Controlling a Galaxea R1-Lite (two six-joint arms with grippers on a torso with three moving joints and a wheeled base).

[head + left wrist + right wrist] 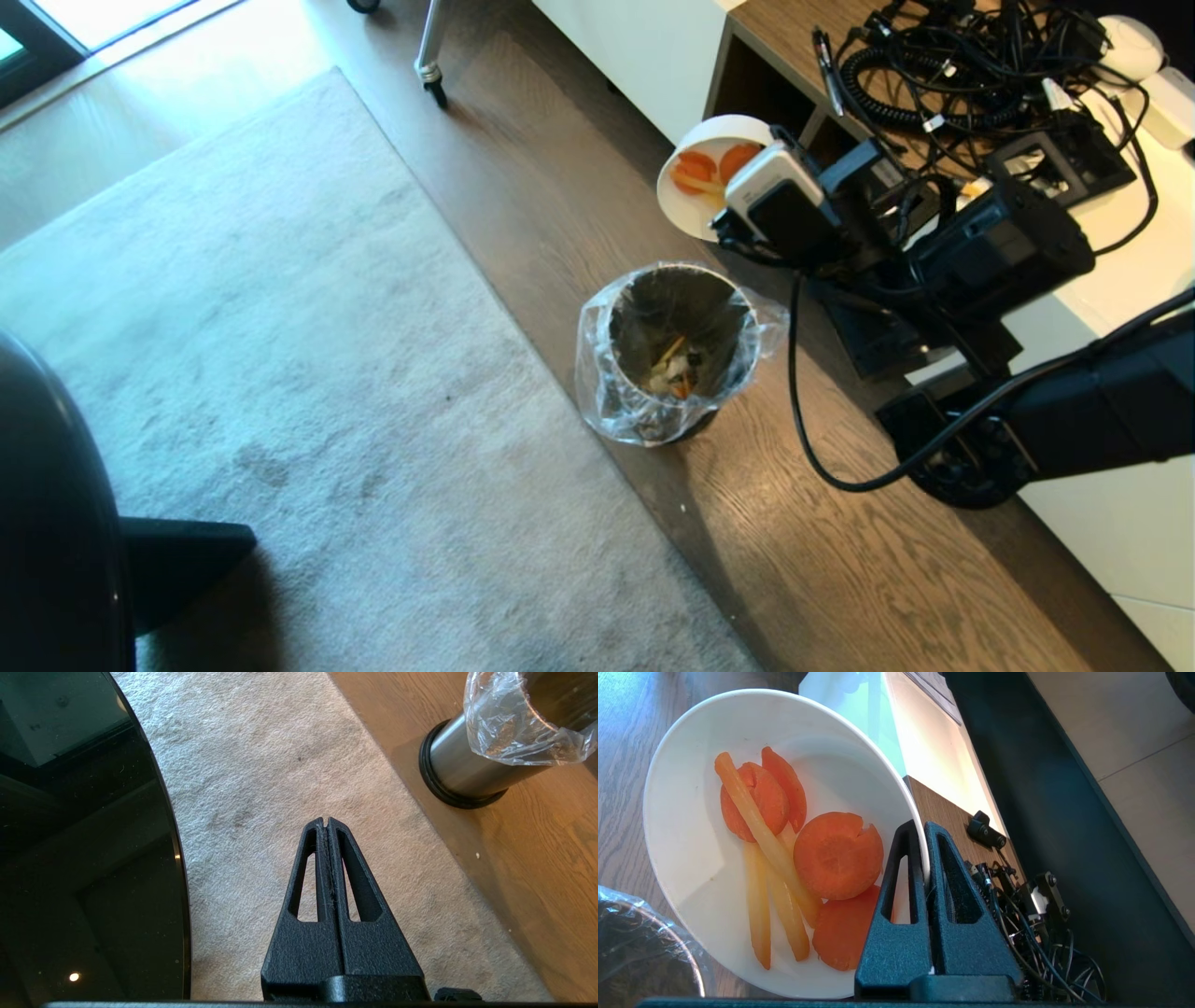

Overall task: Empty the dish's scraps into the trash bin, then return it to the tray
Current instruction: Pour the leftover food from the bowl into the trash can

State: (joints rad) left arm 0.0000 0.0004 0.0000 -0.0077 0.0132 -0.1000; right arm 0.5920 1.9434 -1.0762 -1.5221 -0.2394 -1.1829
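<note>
Right gripper [923, 828] pinches tilted bowl [695, 182] rim; left gripper [325, 822] closed, empty. Risk: bowl not over bin [667, 350], so carrot scraps [803, 858] could hit the floor.

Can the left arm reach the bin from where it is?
Probably yes. The left gripper hangs shut over the rug, and only bare rug and floor lie between it and the bin.

The right arm [999, 252] is built of chunky black housings, with a white-and-black camera block [780, 201] at the wrist and a black cable [822, 448] looping beneath. Both grippers, the right gripper [922, 828] and the left gripper [325, 823], have matte black, grainy tapered fingers with long triangular cut-outs.
</note>
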